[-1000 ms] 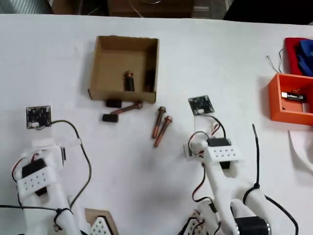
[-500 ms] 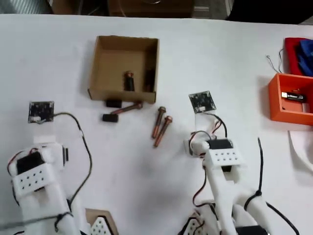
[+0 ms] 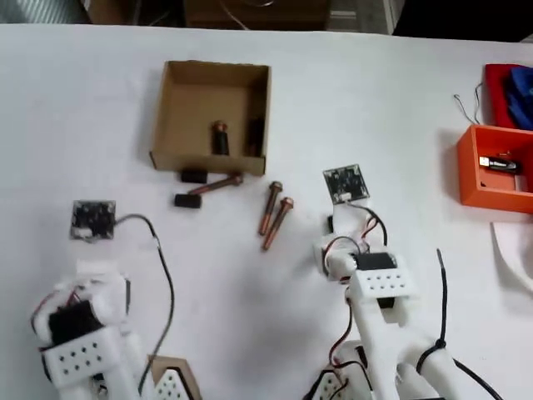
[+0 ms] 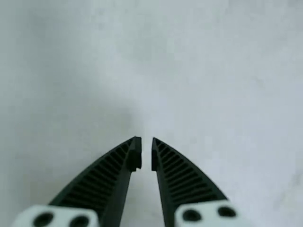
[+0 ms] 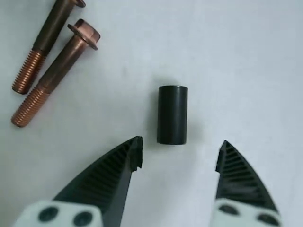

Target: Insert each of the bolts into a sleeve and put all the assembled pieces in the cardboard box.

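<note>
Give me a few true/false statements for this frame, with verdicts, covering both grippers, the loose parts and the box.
1. The right gripper is open, and a black sleeve lies on the table just ahead of its fingers. True.
2. The left gripper holds a bolt. False: its fingers are nearly together, with nothing between them, over bare table.
3. Two bolts lie side by side on the table near the black sleeve. True.
4. The cardboard box is empty. False: an assembled piece is inside it.
</note>
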### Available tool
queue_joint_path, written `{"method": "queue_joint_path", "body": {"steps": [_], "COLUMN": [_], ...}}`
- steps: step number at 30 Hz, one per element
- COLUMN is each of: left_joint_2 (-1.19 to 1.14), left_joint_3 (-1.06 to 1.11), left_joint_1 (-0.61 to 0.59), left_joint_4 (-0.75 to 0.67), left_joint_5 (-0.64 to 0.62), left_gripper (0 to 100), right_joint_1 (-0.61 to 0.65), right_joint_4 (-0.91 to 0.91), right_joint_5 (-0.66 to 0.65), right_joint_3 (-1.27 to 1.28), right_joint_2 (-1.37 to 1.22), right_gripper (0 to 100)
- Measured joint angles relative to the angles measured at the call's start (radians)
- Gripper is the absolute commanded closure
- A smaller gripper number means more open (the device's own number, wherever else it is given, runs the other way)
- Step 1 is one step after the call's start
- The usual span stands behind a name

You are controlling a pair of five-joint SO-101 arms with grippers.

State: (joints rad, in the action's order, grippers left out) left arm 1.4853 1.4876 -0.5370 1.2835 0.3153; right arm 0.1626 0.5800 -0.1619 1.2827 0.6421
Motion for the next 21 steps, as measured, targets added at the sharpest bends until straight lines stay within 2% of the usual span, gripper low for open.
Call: {"method": "queue_joint_path", "body": {"steps": [3,6,11,21], "left_joint_2": [0.14,0.276,0.308,0.313], "left_joint_3": [0.167,0.183,0.183,0.184], "left_joint_1": [0.0,-0.002,0.0,0.0], "left_joint_4": [-0.081,-0.092,-0.014,-0.006], "left_joint_5": [0.0,0.0,0.0,0.0], "left_gripper": [94,94,94,94], "right_joint_1": [0.0,0.0,0.0,0.0], "right_joint_4": [-0.003,-0.003,0.014,0.034], "right_joint_5": [0.0,0.0,0.0,0.0], "right_joint_3": [0.006,0.009,0.011,0.011], "right_joint_2": [0.0,0.0,0.002,0.003], "right_gripper": [77.6,77.6,77.6,77.6]}}
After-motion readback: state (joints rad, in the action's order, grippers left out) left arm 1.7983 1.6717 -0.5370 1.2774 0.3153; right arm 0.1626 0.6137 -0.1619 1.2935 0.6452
